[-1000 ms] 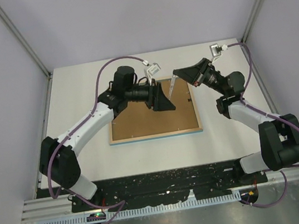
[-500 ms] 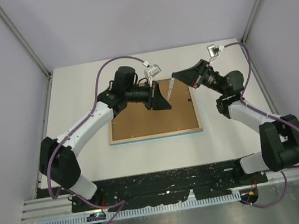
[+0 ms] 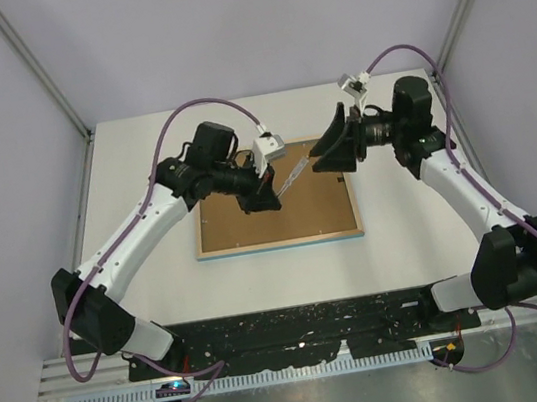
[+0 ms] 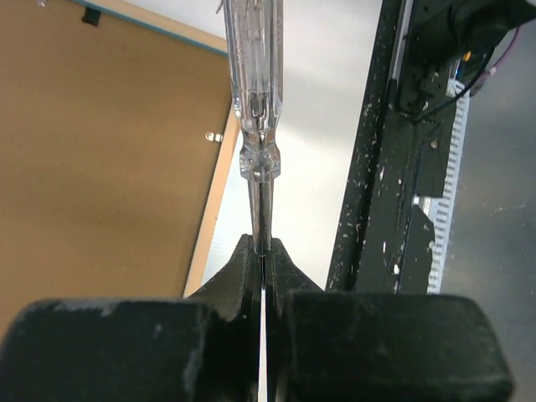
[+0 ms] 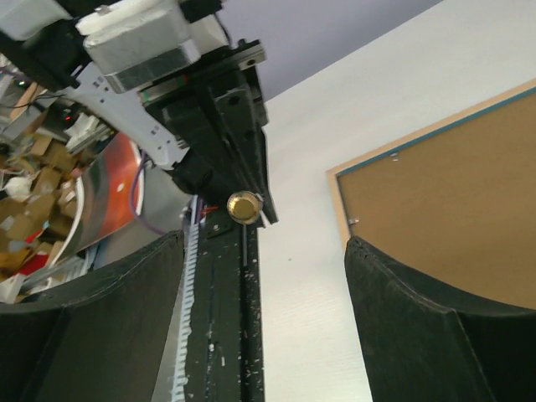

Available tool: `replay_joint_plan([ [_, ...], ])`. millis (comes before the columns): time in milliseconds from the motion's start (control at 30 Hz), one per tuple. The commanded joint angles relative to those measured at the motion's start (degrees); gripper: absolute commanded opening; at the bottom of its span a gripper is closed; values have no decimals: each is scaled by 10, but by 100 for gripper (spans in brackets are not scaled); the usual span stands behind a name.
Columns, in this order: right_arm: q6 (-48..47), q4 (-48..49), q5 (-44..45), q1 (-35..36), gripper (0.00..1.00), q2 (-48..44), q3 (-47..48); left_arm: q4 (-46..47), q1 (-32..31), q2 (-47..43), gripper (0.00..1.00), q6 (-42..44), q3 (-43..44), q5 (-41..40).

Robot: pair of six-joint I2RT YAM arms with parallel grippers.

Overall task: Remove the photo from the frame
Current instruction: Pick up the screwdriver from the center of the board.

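The frame point(image 3: 280, 245) lies face down on the table, its light wood back and thin blue edge point(image 4: 151, 25) showing around the brown backing board point(image 3: 286, 217). The photo is hidden under that board. My left gripper point(image 3: 266, 199) hangs over the board's upper middle, shut on the metal shaft of a clear-handled screwdriver point(image 3: 290, 175). In the left wrist view the handle point(image 4: 254, 84) points away from the left gripper point(image 4: 261, 247). My right gripper point(image 3: 327, 152) is open just past the handle. The screwdriver's brass end cap point(image 5: 244, 207) faces the right gripper point(image 5: 266, 243), untouched.
Small metal tabs point(image 4: 216, 136) sit on the frame's inner edge, one also visible from the right wrist point(image 5: 352, 222). White table point(image 3: 144, 179) surrounds the frame. The black base rail point(image 3: 306, 317) runs along the near edge, and grey walls enclose the back and sides.
The right gripper opened, let go of the screwdriver and moved toward the near edge. The left gripper shut on the shaft and moved left, tilting the screwdriver flatter.
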Motion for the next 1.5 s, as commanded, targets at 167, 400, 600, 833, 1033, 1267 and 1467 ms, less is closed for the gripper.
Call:
replay_joint_plan([
  [167,-430,-403,-10,125,83,-24,51,-89,-10,-29,0,75,1,-43],
  [400,-445,-375,66,168,83,-16,54,-75,-23,-48,0,64,-23,-32],
  [600,-397,-302,102,167,82,-19,39,-67,-27,-58,0,56,-35,-24],
  [833,-339,-242,88,177,81,-18,34,-60,-27,-56,0,46,-35,-23],
  [1033,-336,-242,93,207,77,-8,32,-54,-27,-54,0,42,-35,-25],
  [1267,-312,-213,89,215,70,-6,16,-47,-27,-59,0,38,-39,-27],
  [1467,-295,-196,79,215,56,-6,7,-39,-27,-62,0,33,-40,-27],
])
